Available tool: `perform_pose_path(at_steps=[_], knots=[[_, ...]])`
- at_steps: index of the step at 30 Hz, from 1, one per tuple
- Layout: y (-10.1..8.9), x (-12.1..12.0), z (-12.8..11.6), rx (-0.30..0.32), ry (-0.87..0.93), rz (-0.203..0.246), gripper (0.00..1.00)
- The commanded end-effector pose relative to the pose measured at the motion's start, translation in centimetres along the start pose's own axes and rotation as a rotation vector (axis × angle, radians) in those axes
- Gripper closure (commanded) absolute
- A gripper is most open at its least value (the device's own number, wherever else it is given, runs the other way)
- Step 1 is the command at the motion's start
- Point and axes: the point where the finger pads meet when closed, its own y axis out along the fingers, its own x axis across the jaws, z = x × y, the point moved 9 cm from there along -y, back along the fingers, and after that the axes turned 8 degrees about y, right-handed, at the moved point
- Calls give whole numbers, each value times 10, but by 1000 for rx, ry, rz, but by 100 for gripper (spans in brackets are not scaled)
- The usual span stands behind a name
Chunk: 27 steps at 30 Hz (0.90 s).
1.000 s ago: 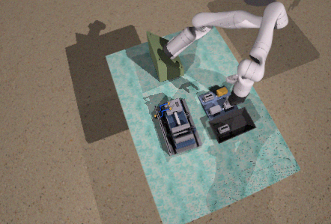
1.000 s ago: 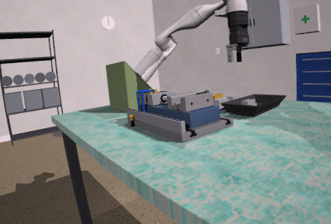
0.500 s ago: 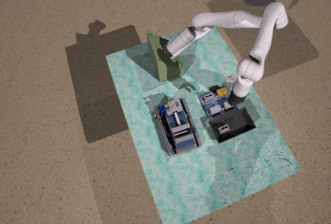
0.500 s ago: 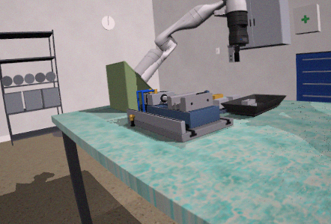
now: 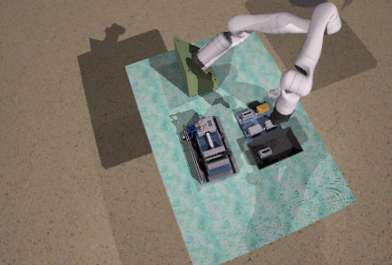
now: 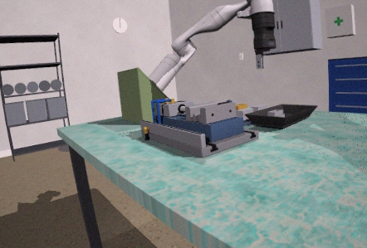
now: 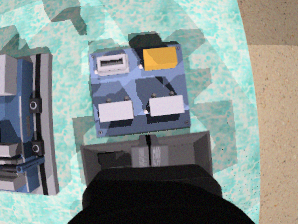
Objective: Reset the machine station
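Jaws shut on nothing, high above the infeed plate [image 7: 139, 119].
Plate carries two gray blanks [image 7: 115, 111], a brass blank [image 7: 161, 58], one pocketed part [image 7: 111, 64]; vise [image 5: 212, 149] holds none.

grey walls, a brown speckled floor [image 6: 37, 180], a dark shelf rack [image 6: 61, 76], a wall clock [image 6: 119, 25].
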Motion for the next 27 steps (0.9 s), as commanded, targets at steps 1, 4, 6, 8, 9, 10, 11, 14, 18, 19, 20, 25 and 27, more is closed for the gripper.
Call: perform_pose_path(at_steps=[1, 4, 6, 8, 9, 10, 11, 14, 18, 19, 20, 25, 27], knots=[[0, -1, -1, -6, -7, -3, 100], [0, -1, -1, -6, -7, -3, 100], [0, -1, -1, -6, -7, -3, 100], [0, -1, -1, -6, -7, -3, 100], [0, -1, -1, -6, -7, -3, 100], [0, -1, -1, -6, -7, -3, 100], [0, -1, -1, -6, -7, -3, 100], [0, -1, -1, -6, -7, -3, 100], [0, -1, -1, -6, -7, -3, 100], [1, -1, -1, -6, -7, -3, 100], [1, -1, -1, -6, -7, -3, 100], [4, -1, -1, -6, -7, -3, 100], [6, -1, -1, -6, -7, -3, 100]])
